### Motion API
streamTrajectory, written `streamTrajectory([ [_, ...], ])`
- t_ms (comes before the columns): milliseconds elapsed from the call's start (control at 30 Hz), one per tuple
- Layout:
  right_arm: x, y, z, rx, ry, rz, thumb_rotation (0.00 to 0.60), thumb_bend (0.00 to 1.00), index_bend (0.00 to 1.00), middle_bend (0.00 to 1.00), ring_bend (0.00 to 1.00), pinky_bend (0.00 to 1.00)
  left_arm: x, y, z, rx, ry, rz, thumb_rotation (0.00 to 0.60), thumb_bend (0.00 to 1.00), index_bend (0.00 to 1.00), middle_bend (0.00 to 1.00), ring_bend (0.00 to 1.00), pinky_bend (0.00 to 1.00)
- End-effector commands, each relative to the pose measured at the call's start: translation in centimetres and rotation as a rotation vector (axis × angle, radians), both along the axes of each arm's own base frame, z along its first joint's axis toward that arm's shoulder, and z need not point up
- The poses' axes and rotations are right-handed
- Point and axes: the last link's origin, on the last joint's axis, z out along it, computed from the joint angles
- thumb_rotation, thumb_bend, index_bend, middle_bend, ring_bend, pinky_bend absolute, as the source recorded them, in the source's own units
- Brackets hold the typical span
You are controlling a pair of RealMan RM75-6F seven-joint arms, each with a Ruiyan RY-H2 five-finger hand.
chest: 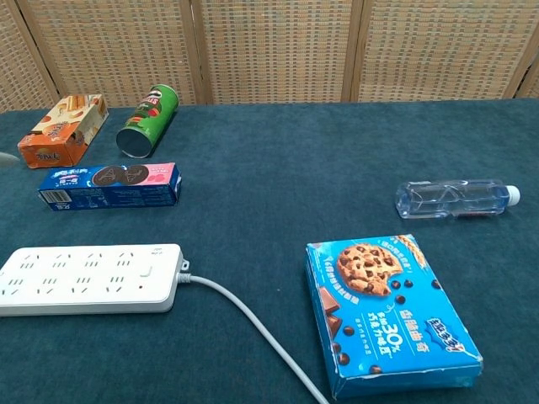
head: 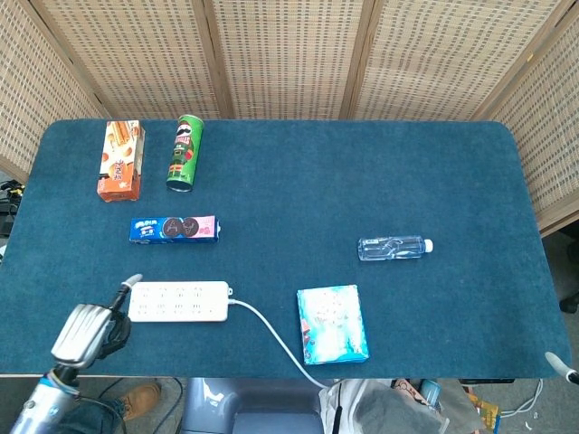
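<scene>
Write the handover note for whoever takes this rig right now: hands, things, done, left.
Left hand: over the table's near left corner, beside the left end of the white power strip, holding nothing; whether its fingertip touches the strip cannot be told.
Right hand: only a tip shows at the lower right edge of the head view; state unclear.
Power strip: flat, its cord running off the front edge.
Done: nothing gripped or lifted.
Left: any grasp is yet to be made.

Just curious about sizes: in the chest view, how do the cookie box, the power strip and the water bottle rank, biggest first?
1. cookie box, though nearest the camera
2. power strip
3. water bottle, farther back
</scene>
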Motion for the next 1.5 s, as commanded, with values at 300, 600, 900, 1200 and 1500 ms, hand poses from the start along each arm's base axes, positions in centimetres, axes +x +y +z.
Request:
streamTrajectory([
  [300,-0.3,-0.4,0.0,0.011,-0.006,-0.016,0.600,0.00,0.00,0.00,0.00,0.00,4.0,2.6,-5.8,-0.180,0.000,0.046,0.600,1.00,0.20,1.00,1.00,1.00],
  [600,-0.4,-0.5,-0.1,0.016,-0.005,-0.022,0.600,0.00,0.00,0.00,0.00,0.00,4.7,3.4,-7.5,-0.272,0.020,0.071,0.600,1.00,0.20,1.00,1.00,1.00],
  [900,-0.5,-0.6,-0.1,0.016,-0.006,-0.026,0.600,0.00,0.00,0.00,0.00,0.00,4.9,4.0,-8.4,-0.307,0.033,0.088,0.600,1.00,0.20,1.00,1.00,1.00],
  [1200,-0.5,-0.7,-0.1,0.016,-0.007,-0.030,0.600,0.00,0.00,0.00,0.00,0.00,4.7,4.2,-8.9,-0.326,0.052,0.112,0.600,1.00,0.20,1.00,1.00,1.00],
  [1500,-0.5,-0.7,0.1,0.012,-0.011,-0.029,0.600,0.00,0.00,0.00,0.00,0.00,4.4,4.2,-9.6,-0.358,0.071,0.143,0.600,1.00,0.20,1.00,1.00,1.00],
])
